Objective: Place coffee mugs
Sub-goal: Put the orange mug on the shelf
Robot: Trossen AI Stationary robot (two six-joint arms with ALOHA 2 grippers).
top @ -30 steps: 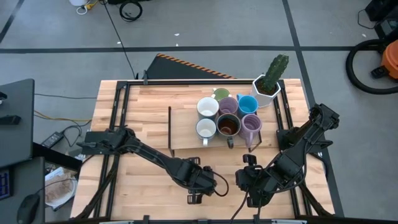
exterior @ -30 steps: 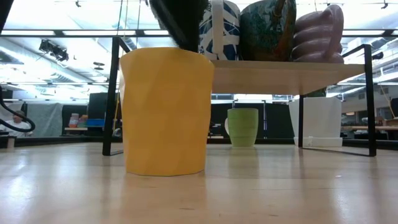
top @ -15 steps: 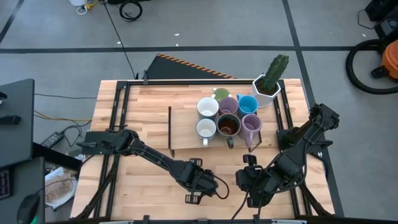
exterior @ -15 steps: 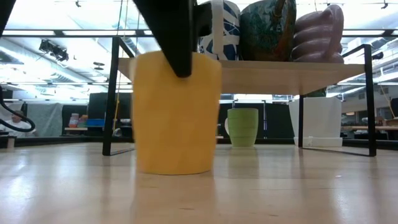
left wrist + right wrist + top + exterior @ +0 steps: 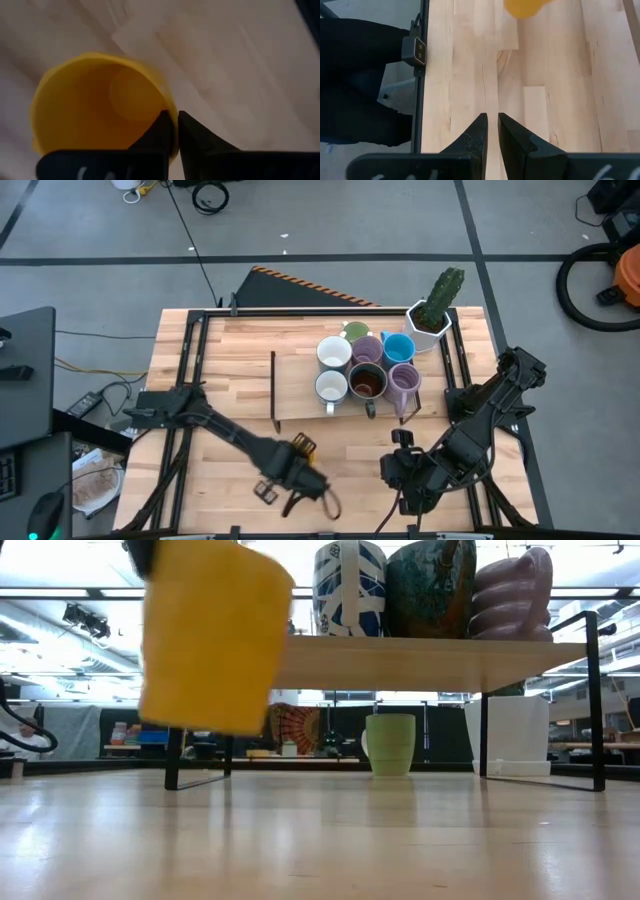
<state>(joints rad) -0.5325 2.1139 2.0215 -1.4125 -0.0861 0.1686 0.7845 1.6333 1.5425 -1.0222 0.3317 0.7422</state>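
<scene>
My left hand (image 5: 172, 131) pinches the rim of the yellow mug (image 5: 210, 635), which hangs tilted, clear of the table (image 5: 400, 840). Transport step. Next: carry it to the shelf (image 5: 300, 385) beside the other mugs (image 5: 365, 365). My right hand (image 5: 491, 131) waits, nearly closed and empty.
</scene>
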